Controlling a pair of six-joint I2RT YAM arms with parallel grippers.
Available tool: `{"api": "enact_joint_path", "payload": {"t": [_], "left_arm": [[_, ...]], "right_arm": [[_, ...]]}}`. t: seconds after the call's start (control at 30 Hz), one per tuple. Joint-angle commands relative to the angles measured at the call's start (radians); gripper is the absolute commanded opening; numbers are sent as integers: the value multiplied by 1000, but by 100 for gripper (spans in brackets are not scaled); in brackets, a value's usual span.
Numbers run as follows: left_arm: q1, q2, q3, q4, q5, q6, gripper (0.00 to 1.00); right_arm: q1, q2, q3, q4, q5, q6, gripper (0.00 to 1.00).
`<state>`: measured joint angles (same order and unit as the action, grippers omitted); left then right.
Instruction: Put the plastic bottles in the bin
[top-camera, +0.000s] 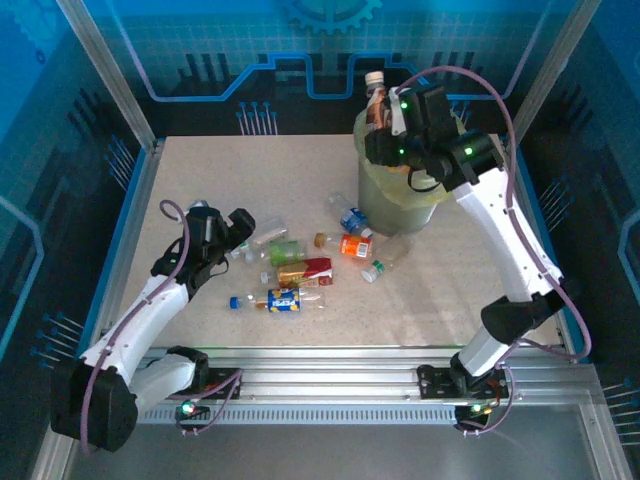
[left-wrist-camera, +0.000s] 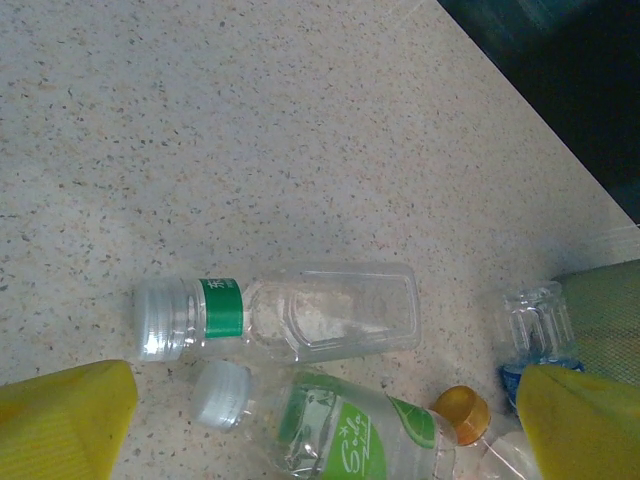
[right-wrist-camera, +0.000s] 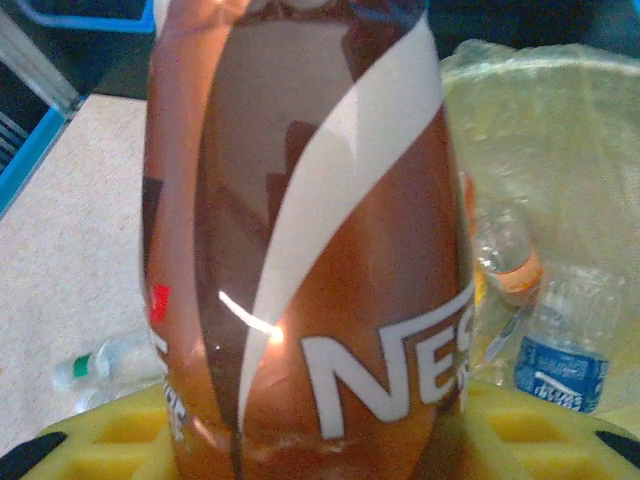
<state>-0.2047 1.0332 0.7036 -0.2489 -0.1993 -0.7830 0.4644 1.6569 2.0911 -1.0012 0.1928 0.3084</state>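
Overhead, the right gripper (top-camera: 388, 125) pinches a glossy brown bottle (right-wrist-camera: 300, 250) above the bag-lined bin's (top-camera: 400, 205) rim, while the left gripper (top-camera: 243, 226) hangs spread over a clear bottle (left-wrist-camera: 300, 315).

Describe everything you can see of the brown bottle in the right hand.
The brown bottle wears a glossy brown sleeve with a white swoosh and white lettering starting NES, topped by a white cap. It looks intact, not crushed. The right hand clamps its lower body, holding it over the rim of the bin.
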Motion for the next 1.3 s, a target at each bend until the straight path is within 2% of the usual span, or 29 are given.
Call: {"api": "enact_joint_path", "payload": {"t": [0.0, 0.27, 0.5, 0.9, 1.27], "left_arm": [[10, -2, 14, 6, 24, 27, 99], [10, -2, 21, 3, 26, 37, 99], [10, -4, 25, -15, 21, 50, 99], [10, -8, 18, -22, 14, 47, 99], [10, -13, 17, -28, 4, 50, 99]], "right_arm": [[-52, 53, 70, -36, -63, -20, 35], [-173, 168, 156, -120, -98, -34, 36], [-228, 250, 170, -150, -112, -50, 37], [-251, 305, 146, -199, -101, -95, 44], [-251, 321, 117, -214, -98, -117, 54]]}}
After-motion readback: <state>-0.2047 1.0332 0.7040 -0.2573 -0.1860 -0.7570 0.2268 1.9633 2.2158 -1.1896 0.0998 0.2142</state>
